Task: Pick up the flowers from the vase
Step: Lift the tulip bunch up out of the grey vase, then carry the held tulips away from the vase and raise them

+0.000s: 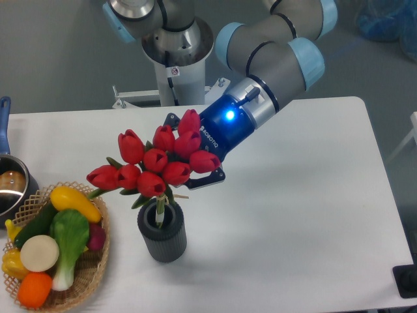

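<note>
One tool [195,171] marked "ROBOTIQ" behind flowers [156,163].

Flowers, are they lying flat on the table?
No, the flowers stand above the vase, with a stem still reaching down into its opening.

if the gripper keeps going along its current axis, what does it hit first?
Not the flowers: the gripper points down-left straight into the bunch, fingers hidden behind the buds, already holding them. Depth unclear. The vase sits below that line.
</note>
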You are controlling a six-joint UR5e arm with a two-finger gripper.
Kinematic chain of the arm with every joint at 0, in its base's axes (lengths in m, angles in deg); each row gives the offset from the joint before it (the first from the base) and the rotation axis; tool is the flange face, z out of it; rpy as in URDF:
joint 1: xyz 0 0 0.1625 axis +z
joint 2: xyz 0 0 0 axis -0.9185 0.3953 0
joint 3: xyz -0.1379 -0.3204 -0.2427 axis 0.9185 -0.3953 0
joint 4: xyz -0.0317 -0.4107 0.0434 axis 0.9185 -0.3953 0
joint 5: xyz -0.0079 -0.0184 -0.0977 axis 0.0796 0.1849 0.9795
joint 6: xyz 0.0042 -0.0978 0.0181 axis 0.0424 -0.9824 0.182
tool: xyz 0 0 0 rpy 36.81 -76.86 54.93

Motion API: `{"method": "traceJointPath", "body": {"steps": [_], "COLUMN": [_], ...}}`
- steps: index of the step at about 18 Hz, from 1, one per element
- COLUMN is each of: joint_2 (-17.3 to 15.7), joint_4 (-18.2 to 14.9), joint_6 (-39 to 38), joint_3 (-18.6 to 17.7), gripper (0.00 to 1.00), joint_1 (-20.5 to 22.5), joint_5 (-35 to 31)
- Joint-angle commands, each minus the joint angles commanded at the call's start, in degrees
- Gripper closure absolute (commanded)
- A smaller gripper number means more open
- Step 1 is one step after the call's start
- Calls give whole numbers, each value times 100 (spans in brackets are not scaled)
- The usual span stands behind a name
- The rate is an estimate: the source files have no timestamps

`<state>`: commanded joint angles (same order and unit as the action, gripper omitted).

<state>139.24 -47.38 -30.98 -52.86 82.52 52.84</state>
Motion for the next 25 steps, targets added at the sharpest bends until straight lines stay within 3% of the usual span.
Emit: {"method": "traceJointPath", "body": {"steps": [4,8,12,17,22,25], "joint_2": [-44,-105,-193,-316,-308,-308], "joint_4": [17,61,53,9,-62,-62], "joint_6": [0,245,685,1098,1151,1195], "joint_3": [-27,297,448,439,396,352], "gripper": [93,93,93,93,94,100], "joint_1": [88,439,703,975,1300,1310], "joint_5": [-17,-123,-1464,-2573,-2961,-3207]}}
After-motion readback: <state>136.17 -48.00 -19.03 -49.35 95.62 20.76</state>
